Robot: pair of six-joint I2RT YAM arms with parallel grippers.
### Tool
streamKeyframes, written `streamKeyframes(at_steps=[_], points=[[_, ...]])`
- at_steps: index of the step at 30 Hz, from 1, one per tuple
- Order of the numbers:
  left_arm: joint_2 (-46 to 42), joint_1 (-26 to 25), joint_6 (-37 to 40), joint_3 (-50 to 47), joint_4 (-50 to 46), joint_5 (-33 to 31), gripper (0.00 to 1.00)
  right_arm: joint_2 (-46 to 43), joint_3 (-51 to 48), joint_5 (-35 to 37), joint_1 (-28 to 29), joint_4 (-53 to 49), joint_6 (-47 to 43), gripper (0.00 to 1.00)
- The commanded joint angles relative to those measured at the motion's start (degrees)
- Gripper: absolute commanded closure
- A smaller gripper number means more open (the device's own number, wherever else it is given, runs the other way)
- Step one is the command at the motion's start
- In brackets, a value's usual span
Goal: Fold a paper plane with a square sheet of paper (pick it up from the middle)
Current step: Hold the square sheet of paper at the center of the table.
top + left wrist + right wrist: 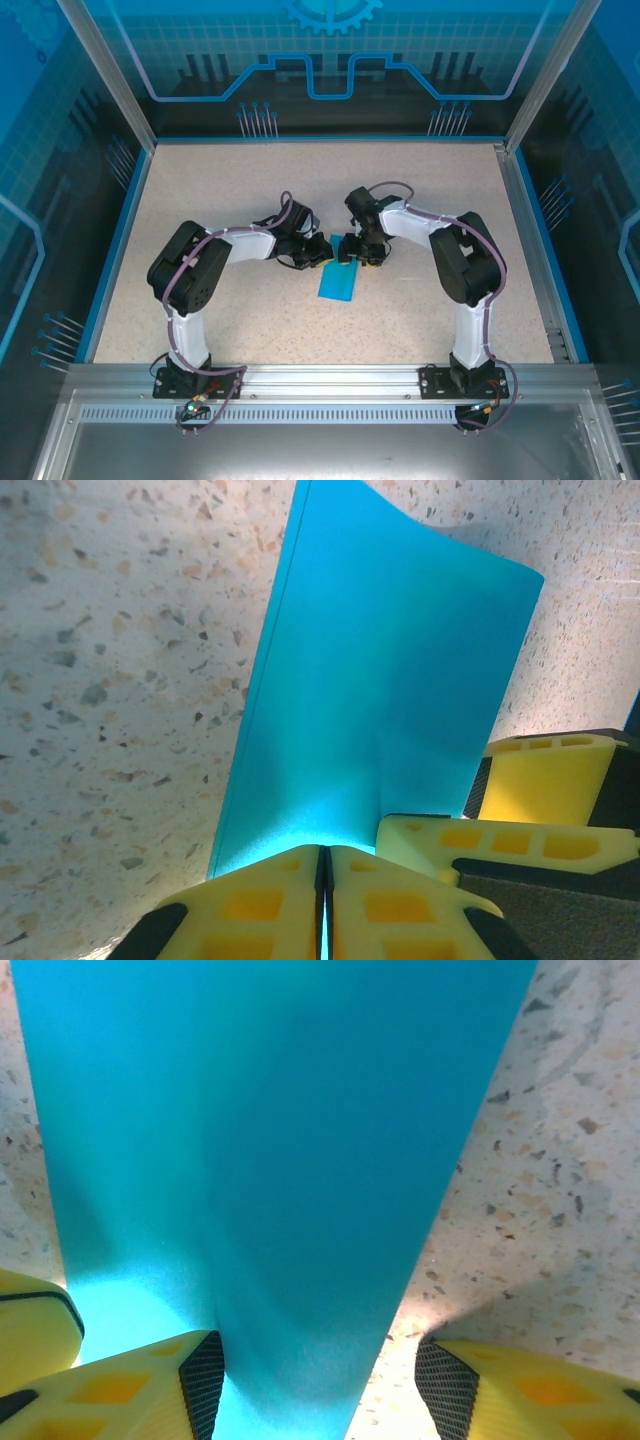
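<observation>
While the sheet of paper [338, 283] lies mid-table, its middle part sits under the two meeting claws. It is smooth turquoise and shaped as a narrow rectangle, doubled along one long straight edge, with its far edge bowed.

Left gripper [322, 868]: yellow fingers pressed together, over the paper's middle part.

Right gripper [318, 1380]: spread, straddling the paper's right long edge. One ribbed black pad [203, 1385] is against the paper, the other stands apart over bare table.

The speckled beige table [240, 190] is open on every side of the paper. The blue rim [120, 230] is well apart.
</observation>
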Motion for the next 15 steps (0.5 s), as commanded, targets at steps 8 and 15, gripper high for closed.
streamKeyframes(at_steps=[8, 15], points=[[1.98, -0.37, 1.54, 2.16, -2.39, 2.16, 0.89, 7.49, -2.53, 1.23, 1.75, 1.8, -0.88, 0.4], [1.56, -0.41, 2.03, 2.24, -3.3, 1.64, 0.89, 8.1, -2.26, 1.23, 1.84, 1.69, -0.96, 0.4]])
